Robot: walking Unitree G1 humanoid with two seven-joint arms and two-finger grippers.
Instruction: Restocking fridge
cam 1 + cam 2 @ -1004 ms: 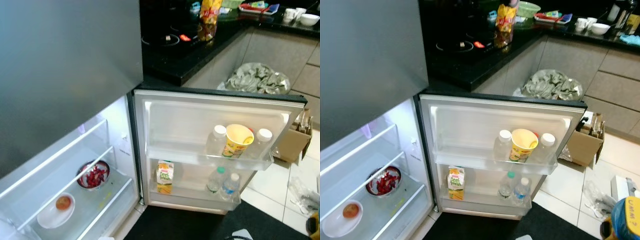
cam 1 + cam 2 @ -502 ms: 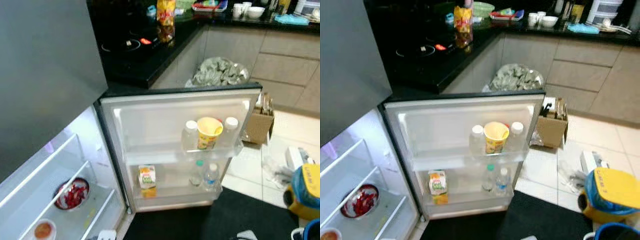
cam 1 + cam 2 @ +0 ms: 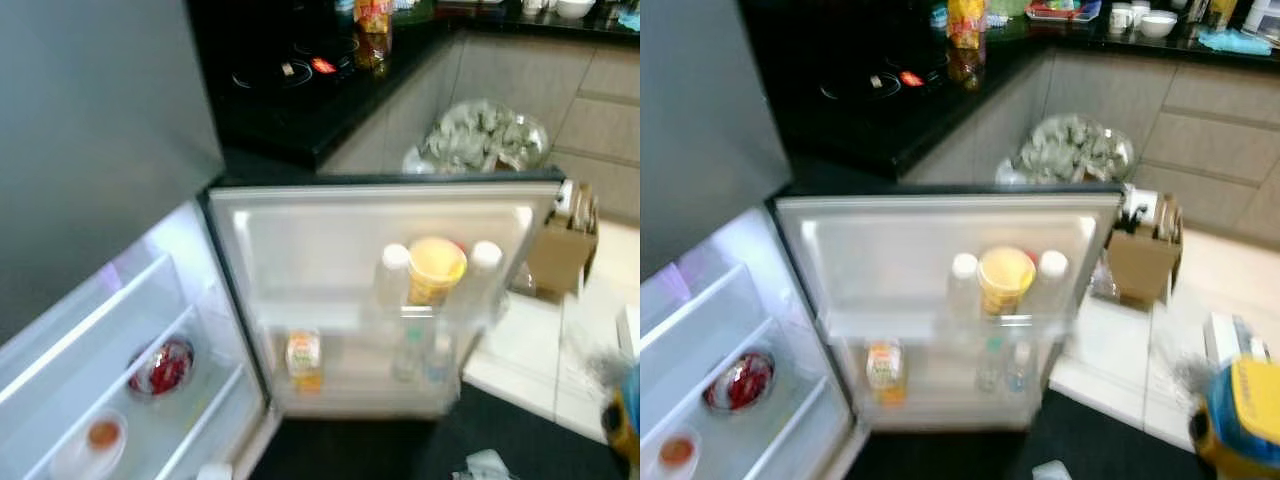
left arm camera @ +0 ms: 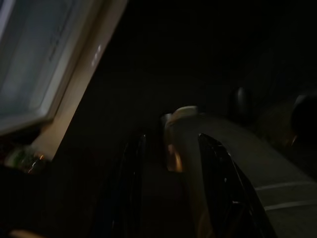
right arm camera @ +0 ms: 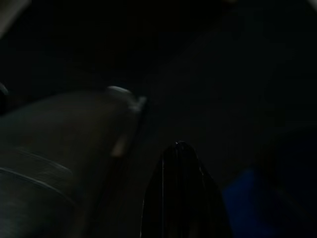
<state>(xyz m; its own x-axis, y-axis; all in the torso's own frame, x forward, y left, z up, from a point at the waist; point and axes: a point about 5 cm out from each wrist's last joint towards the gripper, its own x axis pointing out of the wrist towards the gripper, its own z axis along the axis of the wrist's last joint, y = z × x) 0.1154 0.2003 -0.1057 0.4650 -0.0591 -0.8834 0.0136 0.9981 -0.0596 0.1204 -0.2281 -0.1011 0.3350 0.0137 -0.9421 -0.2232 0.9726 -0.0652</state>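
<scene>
Fridge door [image 3: 940,235] open, shelves half stocked; left hand [image 4: 168,193] parted and empty, right hand's state unclear; best fetch stock first.

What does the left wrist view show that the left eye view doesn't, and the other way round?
The left wrist view, very dark, brings the left end effector, its two black fingers apart. The left eye view brings the open door holding a yellow cup between two bottles, a carton below, and a red bowl on a shelf. Shared: probably the fridge, a lit white edge in the wrist view.
</scene>
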